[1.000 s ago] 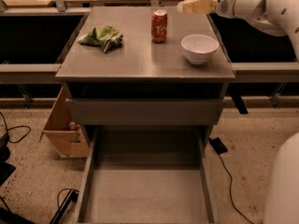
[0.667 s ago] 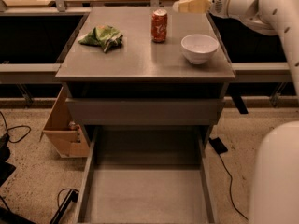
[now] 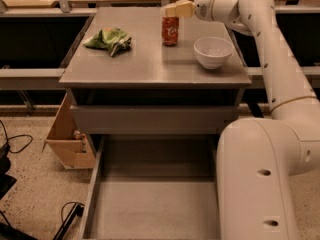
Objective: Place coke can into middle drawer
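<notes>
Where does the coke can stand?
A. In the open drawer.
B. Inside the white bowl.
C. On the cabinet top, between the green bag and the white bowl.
C: the coke can stands upright on the cabinet top between green bag and white bowl, the hand by its top.

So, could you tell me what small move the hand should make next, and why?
Probably lower the hand a little around the coke can: it hovers just above the can's top, the can stands upright and ungrasped on the cabinet top, and the middle drawer already sits open below.
</notes>
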Available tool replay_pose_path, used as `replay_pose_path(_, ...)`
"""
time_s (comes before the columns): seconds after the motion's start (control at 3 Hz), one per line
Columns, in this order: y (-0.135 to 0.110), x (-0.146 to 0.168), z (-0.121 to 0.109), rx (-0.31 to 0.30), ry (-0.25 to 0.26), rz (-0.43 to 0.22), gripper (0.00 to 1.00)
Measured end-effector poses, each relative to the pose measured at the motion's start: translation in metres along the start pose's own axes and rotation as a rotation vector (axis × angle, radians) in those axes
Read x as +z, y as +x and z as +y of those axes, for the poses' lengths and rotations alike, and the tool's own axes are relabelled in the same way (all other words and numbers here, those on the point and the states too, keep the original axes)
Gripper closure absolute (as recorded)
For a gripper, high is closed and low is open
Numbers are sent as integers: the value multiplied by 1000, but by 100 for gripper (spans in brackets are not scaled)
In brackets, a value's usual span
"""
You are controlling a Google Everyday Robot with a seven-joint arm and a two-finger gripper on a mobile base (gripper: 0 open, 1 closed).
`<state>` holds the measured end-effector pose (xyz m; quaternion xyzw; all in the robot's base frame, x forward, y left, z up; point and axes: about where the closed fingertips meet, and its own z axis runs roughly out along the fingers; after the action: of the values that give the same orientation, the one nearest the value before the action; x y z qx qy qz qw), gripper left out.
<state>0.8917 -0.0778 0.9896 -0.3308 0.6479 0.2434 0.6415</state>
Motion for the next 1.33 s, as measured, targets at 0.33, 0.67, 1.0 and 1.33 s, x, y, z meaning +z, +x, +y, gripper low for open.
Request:
replay_pose_path(0.33,24,27,3,4,-7,60,0)
replay_pose_path(0.67,44,38,-1,11,5,109,0)
replay_pose_path(1.0,63,44,-3,34,11,146,4)
replay_pose_path(1.33,73,48,-1,45,3,161,27)
